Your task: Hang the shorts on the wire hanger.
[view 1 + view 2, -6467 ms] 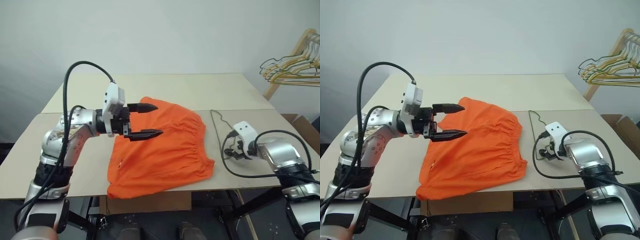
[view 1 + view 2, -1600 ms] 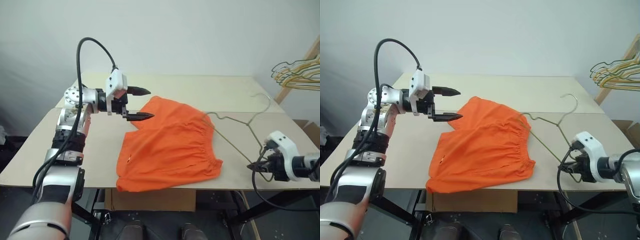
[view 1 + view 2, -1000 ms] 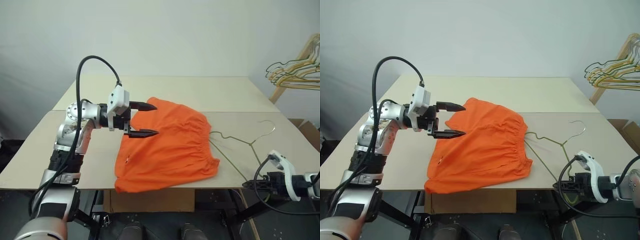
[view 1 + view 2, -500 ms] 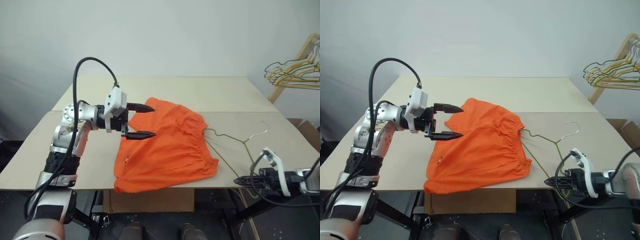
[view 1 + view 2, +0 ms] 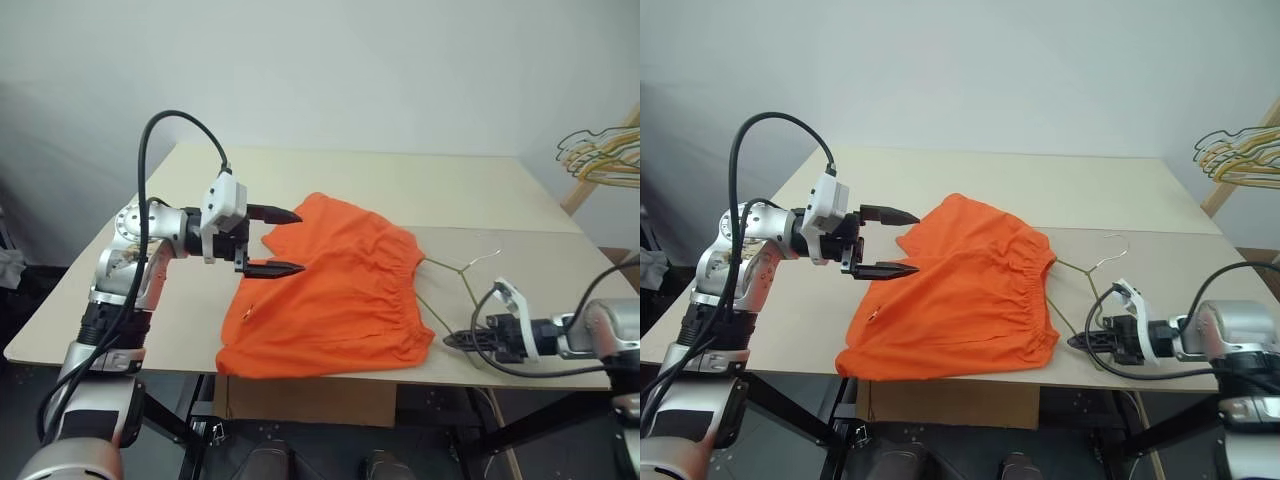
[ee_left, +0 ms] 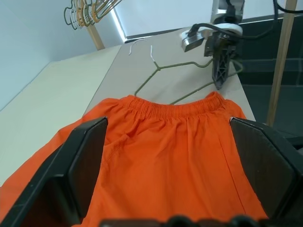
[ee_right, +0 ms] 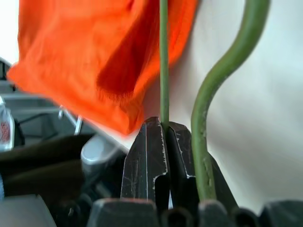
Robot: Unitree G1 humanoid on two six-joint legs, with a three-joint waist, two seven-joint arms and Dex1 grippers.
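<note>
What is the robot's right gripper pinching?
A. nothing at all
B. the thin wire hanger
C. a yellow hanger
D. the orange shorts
B: the right gripper is shut on the thin wire hanger, its wire running up from between the fingertips, beside the orange shorts on the table.

Bright orange thin-fabric shorts (image 5: 330, 295) lie spread flat on the pale tabletop (image 5: 400, 190), the gathered elastic waistband toward the robot's right and the leg hems toward its left, one lower corner reaching the near edge. Just beside the waistband lies a thin olive-green triangular wire hanger (image 5: 455, 285), its small hook pointing away, one wire pinched in the closed right claw (image 5: 450, 340).
</note>
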